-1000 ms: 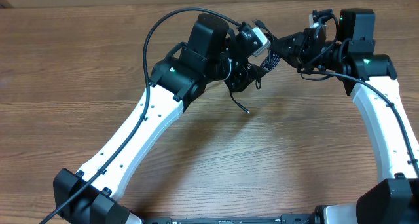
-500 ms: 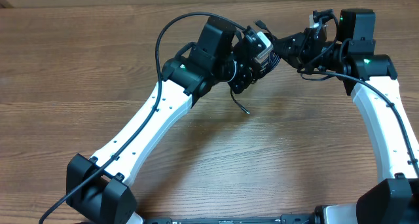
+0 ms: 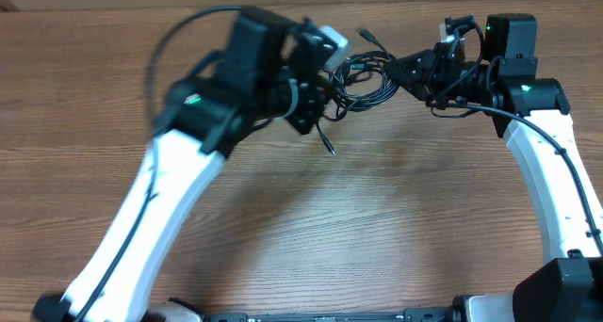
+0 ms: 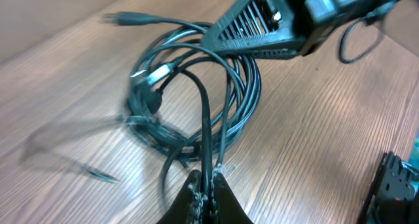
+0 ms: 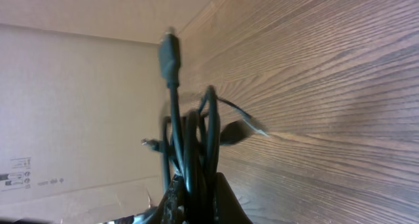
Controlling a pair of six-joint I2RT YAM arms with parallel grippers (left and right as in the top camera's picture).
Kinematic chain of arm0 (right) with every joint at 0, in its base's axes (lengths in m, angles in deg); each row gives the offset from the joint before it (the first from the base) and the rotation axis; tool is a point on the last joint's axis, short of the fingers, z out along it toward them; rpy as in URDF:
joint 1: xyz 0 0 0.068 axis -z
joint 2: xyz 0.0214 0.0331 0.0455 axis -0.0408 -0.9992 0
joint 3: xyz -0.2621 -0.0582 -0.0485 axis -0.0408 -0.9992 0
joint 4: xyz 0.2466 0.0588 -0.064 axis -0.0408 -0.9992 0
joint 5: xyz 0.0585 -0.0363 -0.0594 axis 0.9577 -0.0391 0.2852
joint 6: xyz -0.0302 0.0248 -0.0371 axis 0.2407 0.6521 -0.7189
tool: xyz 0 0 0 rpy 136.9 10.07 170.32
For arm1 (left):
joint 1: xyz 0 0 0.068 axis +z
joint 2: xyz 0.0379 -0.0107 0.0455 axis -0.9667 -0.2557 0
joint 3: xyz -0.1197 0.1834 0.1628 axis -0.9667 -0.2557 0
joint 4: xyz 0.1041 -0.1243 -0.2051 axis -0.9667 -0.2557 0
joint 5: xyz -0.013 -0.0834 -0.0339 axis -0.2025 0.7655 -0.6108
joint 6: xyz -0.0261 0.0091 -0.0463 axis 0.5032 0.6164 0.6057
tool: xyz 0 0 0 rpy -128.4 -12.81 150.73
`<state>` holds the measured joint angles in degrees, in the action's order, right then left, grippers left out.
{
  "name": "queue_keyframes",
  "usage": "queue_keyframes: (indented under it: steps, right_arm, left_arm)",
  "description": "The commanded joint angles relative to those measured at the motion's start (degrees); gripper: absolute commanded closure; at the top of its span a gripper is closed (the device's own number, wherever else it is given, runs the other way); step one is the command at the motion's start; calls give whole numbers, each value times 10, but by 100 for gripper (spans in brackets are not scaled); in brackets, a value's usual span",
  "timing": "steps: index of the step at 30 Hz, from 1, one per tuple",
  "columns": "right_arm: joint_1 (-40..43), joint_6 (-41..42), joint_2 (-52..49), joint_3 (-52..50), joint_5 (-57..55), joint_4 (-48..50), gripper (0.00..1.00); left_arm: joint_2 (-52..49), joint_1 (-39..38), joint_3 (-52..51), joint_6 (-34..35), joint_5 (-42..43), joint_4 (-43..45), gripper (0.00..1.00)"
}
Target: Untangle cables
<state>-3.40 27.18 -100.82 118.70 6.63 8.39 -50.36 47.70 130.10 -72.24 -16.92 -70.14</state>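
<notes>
You have two grippers, the left gripper (image 4: 204, 183) and the right gripper (image 5: 196, 192), and one wooden table (image 3: 94, 87). There is one tangled bundle of cables (image 3: 366, 77). Its strands overlap too much to count, but three plugs (image 5: 169, 54) show in the right wrist view.

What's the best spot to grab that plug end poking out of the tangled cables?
Probably the thin cord just behind the plug, reaching in from the far side. That end sticks out alone, clear of the cables' loops, so a pinch across it shouldn't catch other strands. The left gripper and right gripper both hold strands now.
</notes>
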Motion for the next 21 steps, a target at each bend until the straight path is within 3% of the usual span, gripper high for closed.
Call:
queue_keyframes:
  steps: [1,10,15,21]
  right_arm:
    - [5,-13,12,10,-35,5,96]
    - [5,-13,12,10,-45,4,96]
    - [5,-14,12,10,-97,0,96]
    - [5,-14,12,10,-165,-1,96]
  left_arm:
    - [52,14,22,17,-30,-37,96]
    - [64,16,22,25,-101,-133,96]
    - [79,16,22,91,-246,-240,96]
    - [143,16,22,118,-264,-264,96]
